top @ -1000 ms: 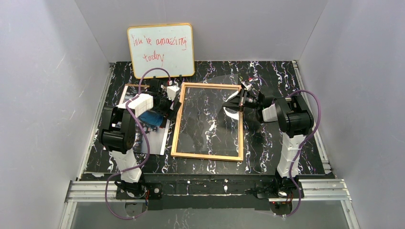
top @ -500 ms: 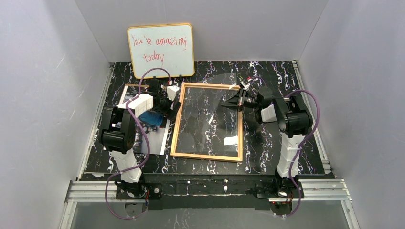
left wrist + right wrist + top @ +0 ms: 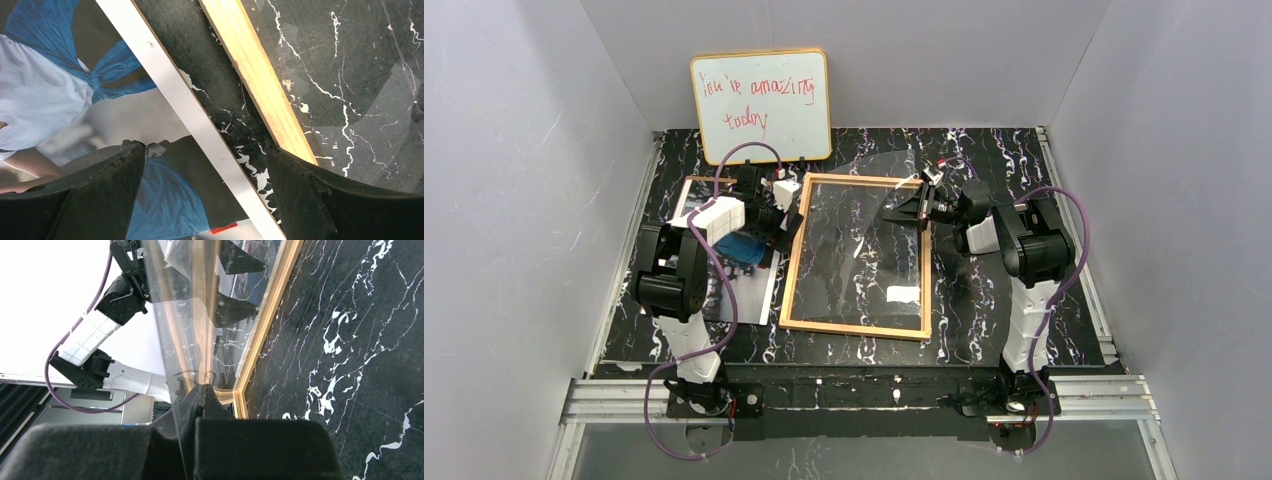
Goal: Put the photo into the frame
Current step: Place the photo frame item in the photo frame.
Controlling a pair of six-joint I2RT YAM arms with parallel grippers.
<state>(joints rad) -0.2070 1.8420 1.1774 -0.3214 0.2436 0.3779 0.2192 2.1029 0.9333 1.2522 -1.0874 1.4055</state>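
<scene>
stage shown: frame opened, photo not yet inserted. the frame (image 3: 856, 326) is laid flat at the middle of the table (image 3: 1024, 170), and the marble pattern is seen through its opening. the clear pane (image 3: 167, 315) is pinched on edge between the closed fingers of the right gripper (image 3: 921, 208) and is held tilted up above the frame's far right corner. the photo (image 3: 752, 290) is laid flat just beside the frame's left rail, apart from it and partly hidden under the left arm. the left gripper (image 3: 205, 165) is spread wide, one finger over the print, the other over the rail; whether the print is touched cannot be told. a whiteboard (image 3: 760, 105) is propped at the back wall. judged as remaining: the photo is to be carried into the opening and the pane set back. no backing board is made out.
</scene>
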